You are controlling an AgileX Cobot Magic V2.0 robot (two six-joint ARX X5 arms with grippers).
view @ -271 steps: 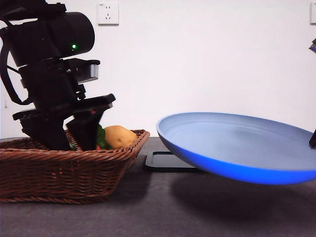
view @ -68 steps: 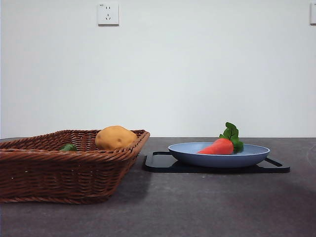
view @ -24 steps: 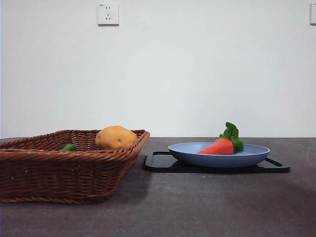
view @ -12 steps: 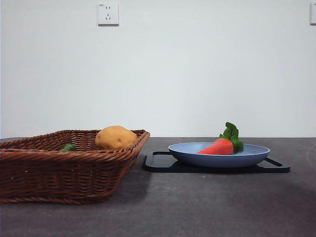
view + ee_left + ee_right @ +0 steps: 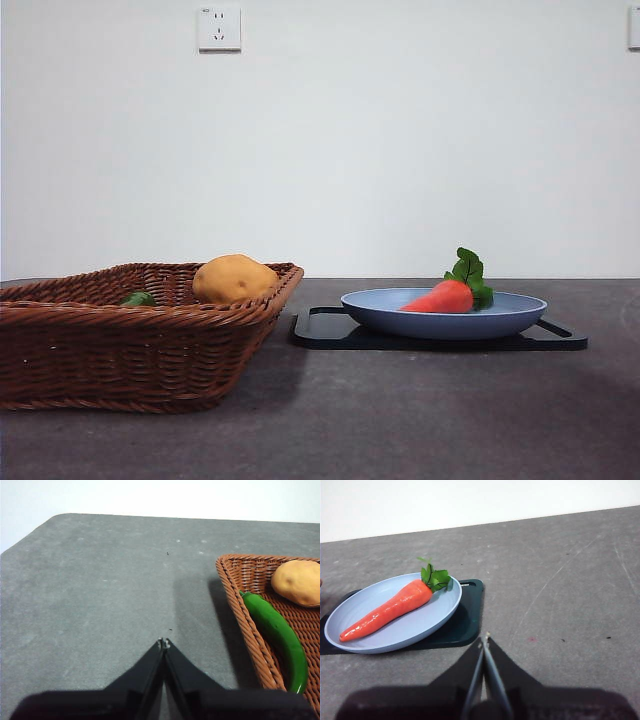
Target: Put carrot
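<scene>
The red-orange carrot (image 5: 442,297) with its green leaf tuft lies in the blue plate (image 5: 380,312), which rests on a black tray (image 5: 318,332). The right wrist view shows the carrot (image 5: 390,609) lying across the plate (image 5: 420,625). My right gripper (image 5: 484,641) is shut and empty, held above the grey table away from the plate. My left gripper (image 5: 163,643) is shut and empty, above bare table beside the wicker basket (image 5: 240,605). Neither arm shows in the front view.
The brown wicker basket (image 5: 130,350) stands at the left and holds a yellow-brown potato (image 5: 233,278) and a green pepper (image 5: 277,635). A wall socket (image 5: 219,28) is on the white wall behind.
Since 11 s ago the arm left the basket, the plate came down onto the black tray, and the carrot now lies in it. Nothing has moved in the last 3 seconds.
</scene>
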